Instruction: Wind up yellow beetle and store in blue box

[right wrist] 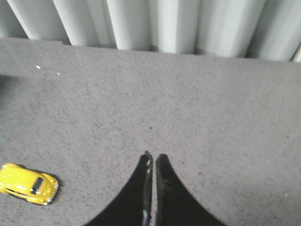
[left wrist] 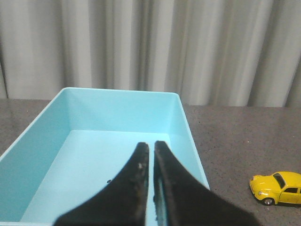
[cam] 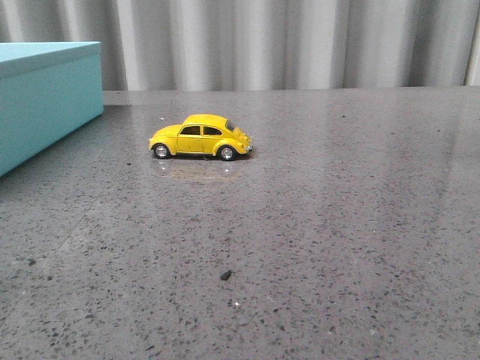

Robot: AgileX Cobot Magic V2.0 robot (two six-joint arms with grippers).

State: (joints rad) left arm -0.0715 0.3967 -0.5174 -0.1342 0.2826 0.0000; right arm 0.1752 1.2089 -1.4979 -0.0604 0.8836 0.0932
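The yellow beetle [cam: 200, 137] stands on its wheels on the grey table, side-on, right of the blue box [cam: 45, 97]. It also shows in the left wrist view [left wrist: 278, 188] and the right wrist view [right wrist: 28, 183]. The blue box is open-topped and empty inside in the left wrist view [left wrist: 183, 127]. My left gripper [left wrist: 151, 145] is shut and empty, hovering over the box's inside. My right gripper [right wrist: 154, 157] is shut and empty above bare table, to the right of the beetle. Neither gripper shows in the front view.
A grey speckled table [cam: 337, 225] runs back to a pleated grey curtain [cam: 285, 41]. A small dark crumb [cam: 225, 275] lies on the table in front of the beetle. The box stands at the far left of the table.
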